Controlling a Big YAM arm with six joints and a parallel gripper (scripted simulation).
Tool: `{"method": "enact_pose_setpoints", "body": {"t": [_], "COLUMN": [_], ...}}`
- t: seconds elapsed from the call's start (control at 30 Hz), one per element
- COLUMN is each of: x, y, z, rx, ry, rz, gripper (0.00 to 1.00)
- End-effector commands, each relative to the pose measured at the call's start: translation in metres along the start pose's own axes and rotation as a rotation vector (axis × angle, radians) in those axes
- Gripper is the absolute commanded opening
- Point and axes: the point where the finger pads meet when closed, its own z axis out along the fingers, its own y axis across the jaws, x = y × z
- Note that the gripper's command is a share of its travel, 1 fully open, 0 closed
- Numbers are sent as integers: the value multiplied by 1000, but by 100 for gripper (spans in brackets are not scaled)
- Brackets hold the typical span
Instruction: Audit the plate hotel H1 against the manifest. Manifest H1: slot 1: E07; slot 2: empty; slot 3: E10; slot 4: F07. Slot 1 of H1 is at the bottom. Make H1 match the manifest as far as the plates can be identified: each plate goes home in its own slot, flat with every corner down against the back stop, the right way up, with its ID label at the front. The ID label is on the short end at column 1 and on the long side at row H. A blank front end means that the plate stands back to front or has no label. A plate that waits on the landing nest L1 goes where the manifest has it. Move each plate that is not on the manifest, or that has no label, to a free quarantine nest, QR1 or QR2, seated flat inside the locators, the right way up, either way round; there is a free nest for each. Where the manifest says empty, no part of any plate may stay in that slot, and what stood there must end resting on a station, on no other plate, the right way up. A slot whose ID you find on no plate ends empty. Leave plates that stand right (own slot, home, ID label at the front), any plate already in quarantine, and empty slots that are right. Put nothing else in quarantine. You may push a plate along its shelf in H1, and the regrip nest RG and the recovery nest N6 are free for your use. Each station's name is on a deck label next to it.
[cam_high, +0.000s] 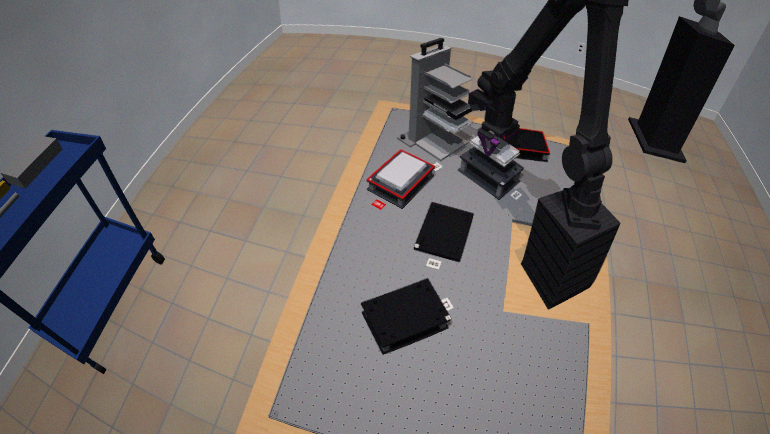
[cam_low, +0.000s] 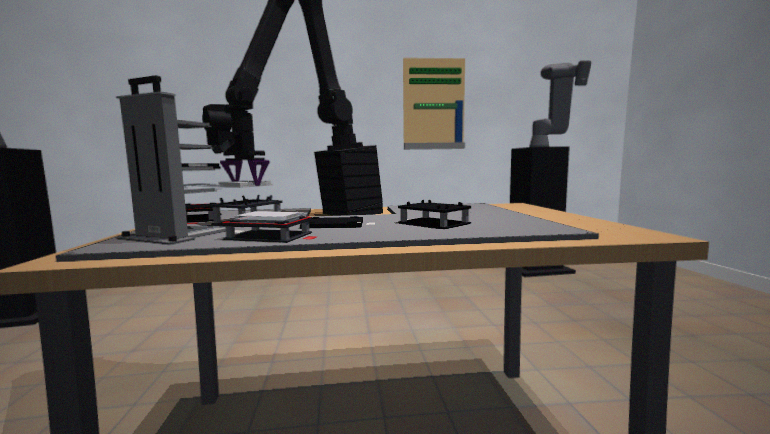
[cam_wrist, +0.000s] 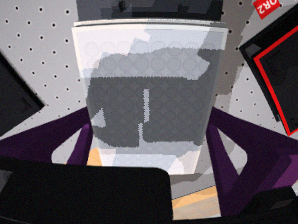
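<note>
you have the wooden surface (cam_low: 377, 261) carrying a grey perforated deck (cam_high: 431, 377), with the black arm (cam_high: 590, 97) rising from its ribbed pedestal (cam_high: 566, 269) at the deck's right edge. the grey plate hotel (cam_high: 419, 91) stands at the far end of the deck with plates on its shelves; its labels are too small for you to read. just in front of it you see a red-rimmed nest (cam_high: 401, 177) bearing a pale plate, and a second red-rimmed nest (cam_high: 531, 141) behind the arm's wrist. two more black nests (cam_high: 444, 230) (cam_high: 405, 315) sit nearer you on the deck. the purple claw (cam_low: 245, 171) is gripping a pale plate (cam_wrist: 149, 96) by its long sides, held level and lifted above the raised black nest (cam_high: 490, 172) next to the hotel, apart from it.
</note>
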Motion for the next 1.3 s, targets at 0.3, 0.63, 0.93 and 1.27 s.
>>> {"method": "enact_pose_setpoints", "body": {"t": [0.3, 0.63, 0.93, 1.27], "x": [-24, -24, -25, -25], "y": [-10, -10, -10, -10], "z": [-29, -41, -64, -90], "rx": [17, 18, 19, 20], "ry": [-53, -55, -58, -61], "rz": [12, 12, 12, 12], "gripper": [86, 86, 86, 86]}}
